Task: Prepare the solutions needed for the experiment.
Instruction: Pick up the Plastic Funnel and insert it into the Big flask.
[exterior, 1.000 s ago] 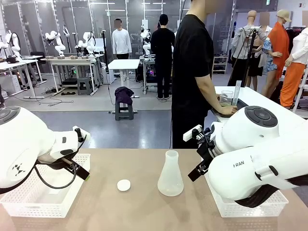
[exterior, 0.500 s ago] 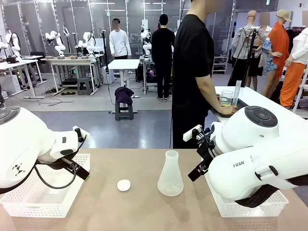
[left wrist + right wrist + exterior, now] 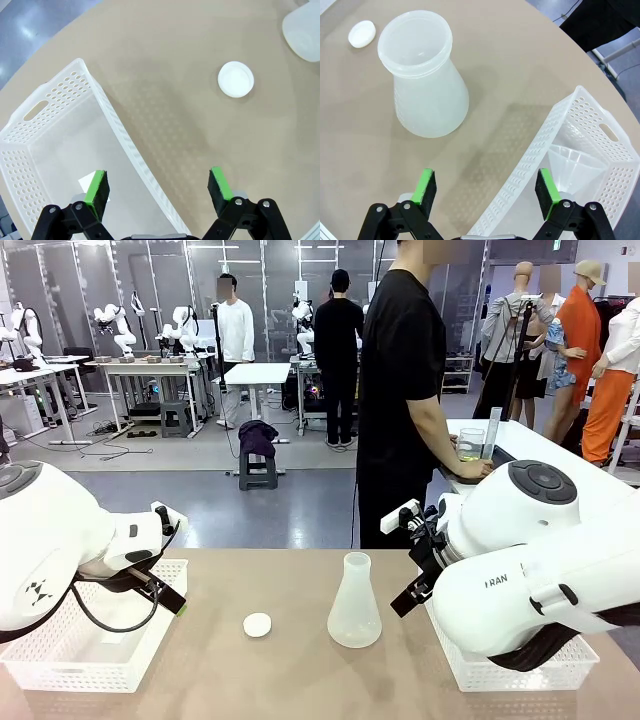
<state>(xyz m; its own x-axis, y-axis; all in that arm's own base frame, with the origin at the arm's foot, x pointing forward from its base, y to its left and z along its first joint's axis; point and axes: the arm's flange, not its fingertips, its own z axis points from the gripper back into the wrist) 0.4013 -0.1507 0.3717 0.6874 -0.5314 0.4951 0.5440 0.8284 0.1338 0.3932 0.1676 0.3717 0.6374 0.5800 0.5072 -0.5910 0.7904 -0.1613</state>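
A frosted plastic conical flask stands without its lid at the table's middle, and a small white round cap lies to its left. Past the table's far edge a person in black holds a clear beaker with a little pale yellow solution at a side table, beside a tall graduated cylinder. My left gripper hangs open above the left basket's wall, with the cap ahead. My right gripper is open over the right basket's wall.
White perforated baskets sit at the front left and front right corners. The right one holds a clear funnel; the left one has a small white piece on its floor. Both bulky arms lean over the baskets.
A person in white far in the background has stepped left. Arms, flask and cap stand as before.
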